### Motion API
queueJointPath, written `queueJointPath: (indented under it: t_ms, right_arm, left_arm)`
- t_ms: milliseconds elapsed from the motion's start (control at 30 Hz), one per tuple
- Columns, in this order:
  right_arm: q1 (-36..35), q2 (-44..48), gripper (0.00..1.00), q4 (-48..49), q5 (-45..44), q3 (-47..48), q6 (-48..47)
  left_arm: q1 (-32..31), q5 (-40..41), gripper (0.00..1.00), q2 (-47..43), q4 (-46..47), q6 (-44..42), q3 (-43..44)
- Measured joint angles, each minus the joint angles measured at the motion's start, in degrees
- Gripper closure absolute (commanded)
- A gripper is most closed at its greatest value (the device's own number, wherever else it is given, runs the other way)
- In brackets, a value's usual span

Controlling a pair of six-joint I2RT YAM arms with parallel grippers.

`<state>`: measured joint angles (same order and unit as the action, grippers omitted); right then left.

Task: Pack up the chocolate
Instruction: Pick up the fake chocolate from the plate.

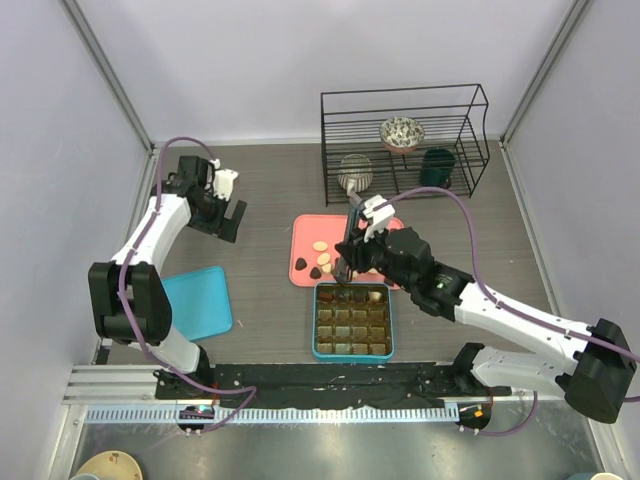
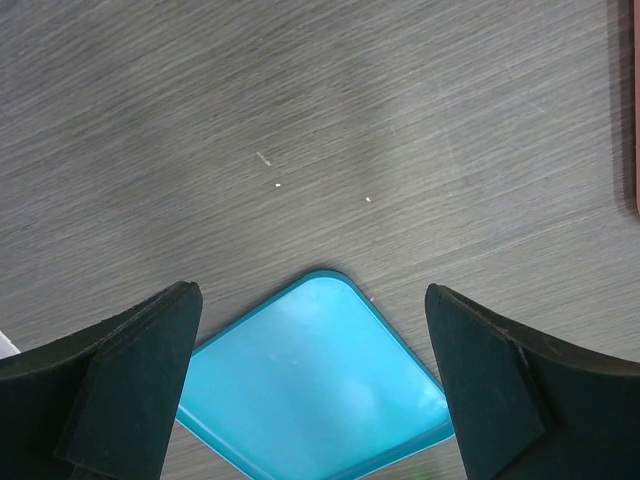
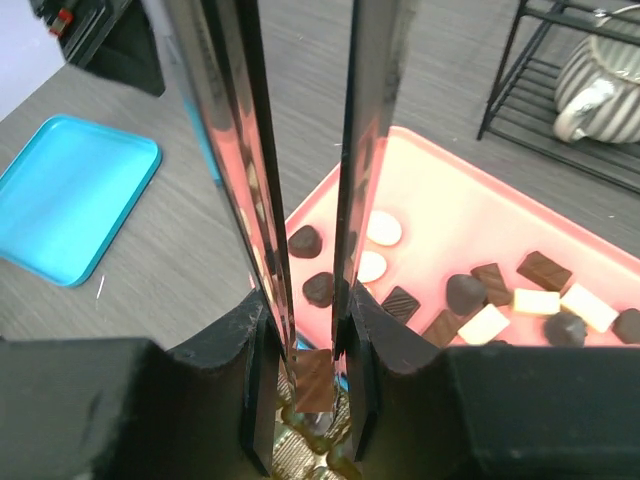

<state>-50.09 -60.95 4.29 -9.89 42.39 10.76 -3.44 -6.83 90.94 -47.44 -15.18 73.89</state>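
From the top camera, the left gripper hangs over bare table near the far left, well apart from everything else, its fingers spread with nothing between them. A blue lid lies flat on the table close to the left arm's base. The right gripper holds metal tongs, their tips reaching down to the far edge of the blue box, just where the box meets the pink tray. Loose chocolates, cream and dark, lie on the tray's left part. The box's brown compartments hold more, among them a pale piece in the far right corner. Behind the tray stands a black wire rack holding a patterned bowl, a striped mug and a dark green cup.

In the left wrist view, the two black fingers stand wide apart at the lower corners, released. The blue lid lies on the grey table beneath them, one corner pointing up the picture. A sliver of the pink tray shows at the right edge.

In the right wrist view, the right gripper is clenched narrowly on metal tongs, with a brown square piece held between their tips just above the box's compartments. Beyond the fingers, the pink tray carries the chocolates: dark hearts, two pale rounds, brown squares and cream bars. The blue lid lies to the left, and the rack with the striped mug is at the upper right.
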Motion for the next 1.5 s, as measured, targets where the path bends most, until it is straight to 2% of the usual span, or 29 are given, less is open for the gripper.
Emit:
queueJointPath:
  t_ms: [367, 667, 867, 1067, 1267, 1500]
  right_arm:
    - [-5.1, -0.2, 0.85, -2.7, -2.4, 0.0, -0.1]
    - [-5.2, -2.8, 0.93, -1.9, -12.2, 0.0, -2.1]
    - [0.0, -8.7, 0.95, 1.8, -14.5, 1.9, -3.7]
    - [7.1, -14.2, 0.96, 6.6, -12.0, 6.3, -4.8]
    - [11.7, -18.2, 0.97, 12.2, -6.6, 8.1, -4.3]
    - [12.4, -20.0, 0.99, 11.8, -4.1, 9.3, -2.8]
  left_arm:
    - [0.0, 0.3, 0.0, 0.0, 0.5, 0.2, 0.1]
    - [0.0, 2.3, 0.0, 2.5, 1.7, -0.1, 0.7]
    - [0.2, 3.2, 0.0, 10.3, 0.9, -0.2, 7.3]
    - [1.6, 2.6, 0.0, 14.7, -0.6, -0.1, 13.6]
    - [3.3, 2.7, 0.0, 15.3, -1.3, 0.0, 14.0]
    - [4.5, 2.4, 0.0, 15.5, -1.3, 0.3, 13.9]
